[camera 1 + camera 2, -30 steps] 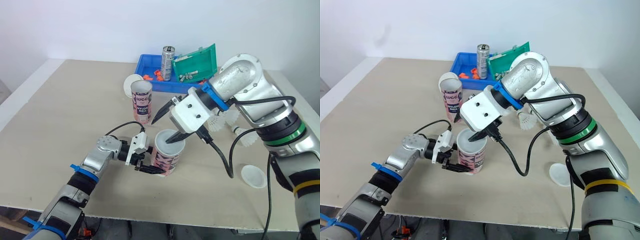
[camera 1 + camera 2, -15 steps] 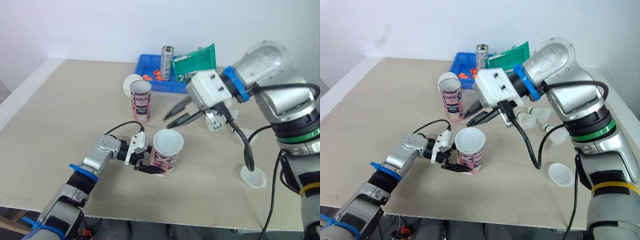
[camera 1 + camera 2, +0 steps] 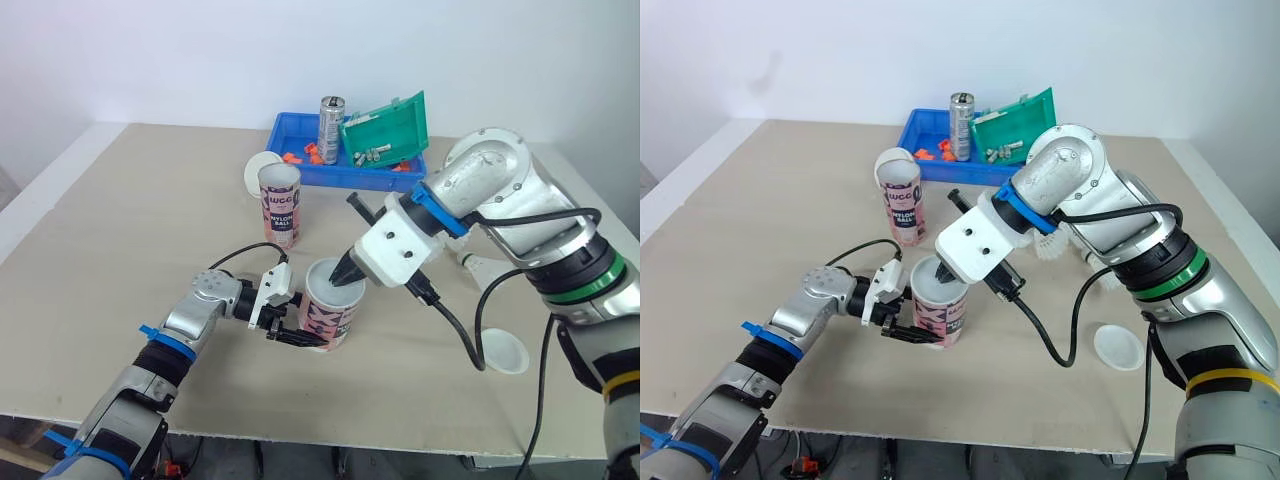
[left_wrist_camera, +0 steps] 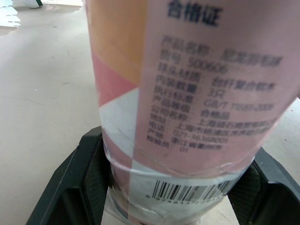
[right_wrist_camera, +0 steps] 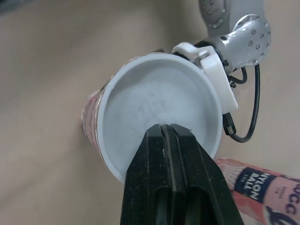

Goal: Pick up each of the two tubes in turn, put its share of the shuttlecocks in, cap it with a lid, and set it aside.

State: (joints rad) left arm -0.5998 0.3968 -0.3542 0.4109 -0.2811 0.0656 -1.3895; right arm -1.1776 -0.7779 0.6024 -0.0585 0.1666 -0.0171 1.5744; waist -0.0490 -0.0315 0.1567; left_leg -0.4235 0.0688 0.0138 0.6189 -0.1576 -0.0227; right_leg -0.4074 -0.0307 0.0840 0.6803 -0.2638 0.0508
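A pink-and-white tube (image 3: pixel 327 318) stands tilted on the table near the front, its mouth capped with a white lid. My left gripper (image 3: pixel 292 330) is shut on the tube's lower part; in the left wrist view its black fingers (image 4: pixel 79 180) press both sides of the tube (image 4: pixel 187 93). My right gripper (image 3: pixel 339 274) is shut, its tips at the tube's mouth (image 5: pixel 154 103), and I see nothing between them. The second tube (image 3: pixel 281 204) stands upright further back. Loose shuttlecocks (image 3: pixel 1104 275) lie behind my right arm. One white lid (image 3: pixel 503 352) lies at the right, another (image 3: pixel 264 167) behind the second tube.
At the back of the table a blue tray (image 3: pixel 300 130) holds a metal can (image 3: pixel 331 127), small orange parts and a tilted green box (image 3: pixel 387 127) with grey pieces. The table's left half is bare beige surface.
My right gripper left the tube's mouth with its fingers apart, swung back toward the shuttlecocks, came back to the tube's mouth, and has shut. The left gripper kept its hold.
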